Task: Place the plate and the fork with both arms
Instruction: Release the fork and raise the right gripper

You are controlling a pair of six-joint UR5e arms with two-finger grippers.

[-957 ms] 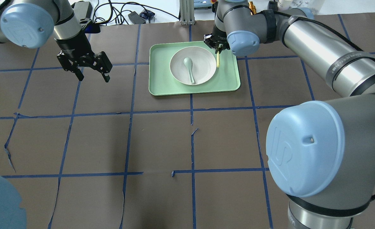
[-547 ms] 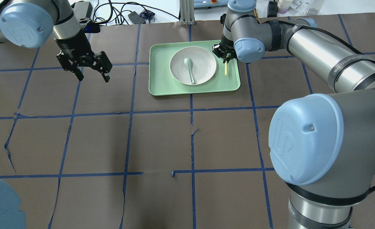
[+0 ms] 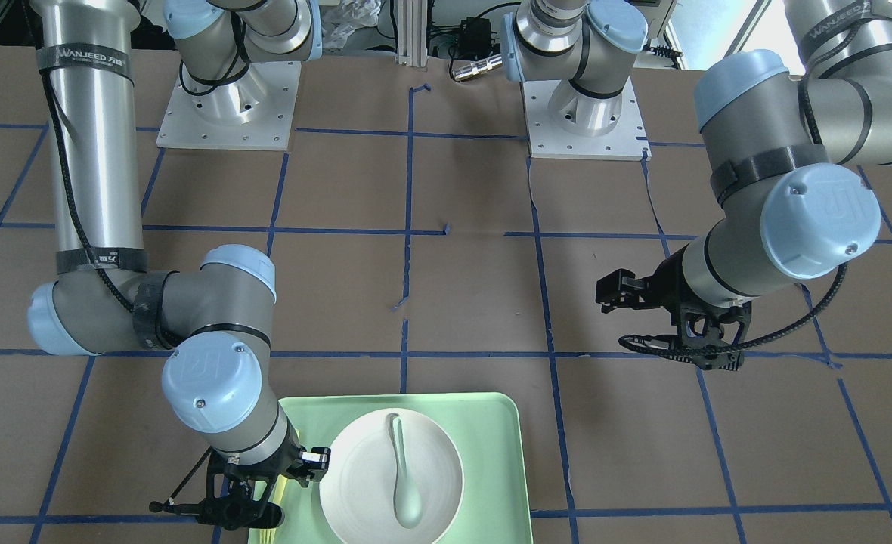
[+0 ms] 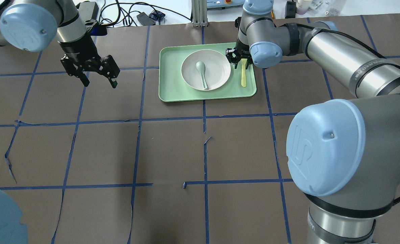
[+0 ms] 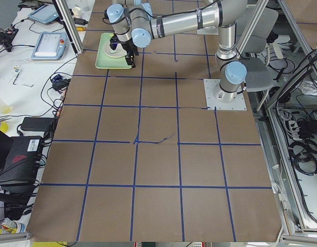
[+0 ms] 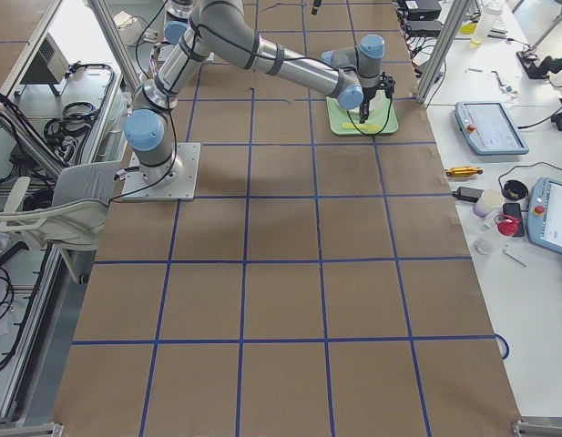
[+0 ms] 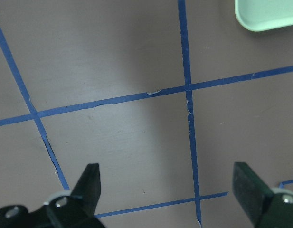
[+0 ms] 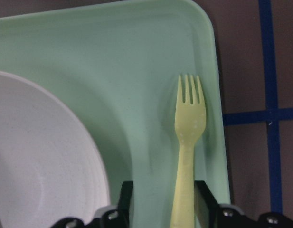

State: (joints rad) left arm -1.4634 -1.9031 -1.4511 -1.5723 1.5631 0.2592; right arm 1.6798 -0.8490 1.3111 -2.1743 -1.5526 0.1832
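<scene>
The off-white plate [image 4: 217, 64] sits in the mint-green tray [image 4: 173, 91] and holds a grey-green spoon [image 4: 201, 73]. The pale-yellow fork [image 4: 243, 76] lies flat on the tray just right of the plate, tines away from the robot. My right gripper [image 4: 239, 62] hovers over the fork's handle end. In the right wrist view its jaws stand wider than the fork [image 8: 186, 137], with a gap on the left side, so it is open. My left gripper [image 4: 99, 83] is open and empty over the bare table left of the tray; the left wrist view [image 7: 167, 185] shows its fingers wide apart.
Blue tape lines cross the brown table cover. Cables and boxes [image 4: 145, 17] lie past the table's far edge. The tray's corner [image 7: 269, 14] shows at the top right of the left wrist view. My right arm's elbow [image 4: 325, 149] fills the near right.
My right gripper carried the fork from over the plate's rim to the tray's right side, laid it flat and let go. The left arm has not moved.
</scene>
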